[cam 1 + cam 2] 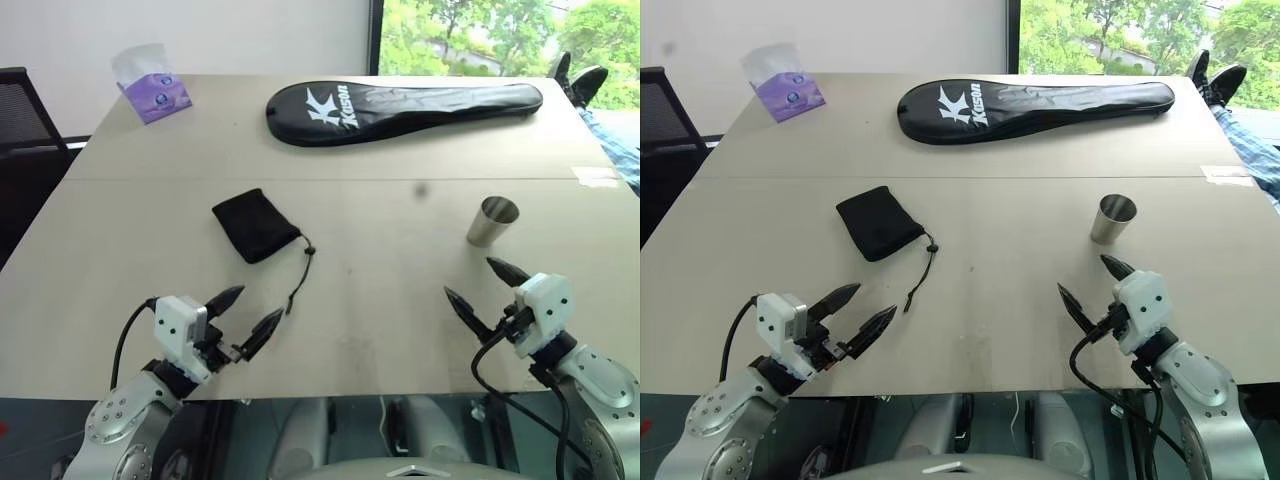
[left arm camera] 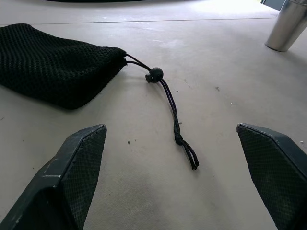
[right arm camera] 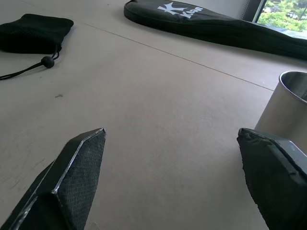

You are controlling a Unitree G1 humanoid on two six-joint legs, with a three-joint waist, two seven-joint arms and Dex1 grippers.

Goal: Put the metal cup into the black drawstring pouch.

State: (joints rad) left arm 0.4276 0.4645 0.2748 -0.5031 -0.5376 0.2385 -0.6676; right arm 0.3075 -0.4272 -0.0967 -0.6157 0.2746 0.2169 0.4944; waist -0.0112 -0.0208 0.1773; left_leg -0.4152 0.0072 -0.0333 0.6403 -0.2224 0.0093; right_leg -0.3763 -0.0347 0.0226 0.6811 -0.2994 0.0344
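The metal cup (image 1: 492,221) stands upright on the right side of the beige table (image 1: 380,280), mouth up; the right wrist view catches its side (image 3: 288,108). The black drawstring pouch (image 1: 254,225) lies flat left of centre, its cord (image 1: 300,275) trailing toward the near edge. My left gripper (image 1: 251,313) hovers open near the front edge, just short of the cord's end, with nothing between its fingers. Open too is my right gripper (image 1: 486,286), which sits a little nearer than the cup and apart from it.
A long black racket cover (image 1: 400,108) with white lettering lies across the far side of the table. A purple tissue pack (image 1: 152,85) sits at the far left corner. A dark chair (image 1: 25,130) stands left of the table.
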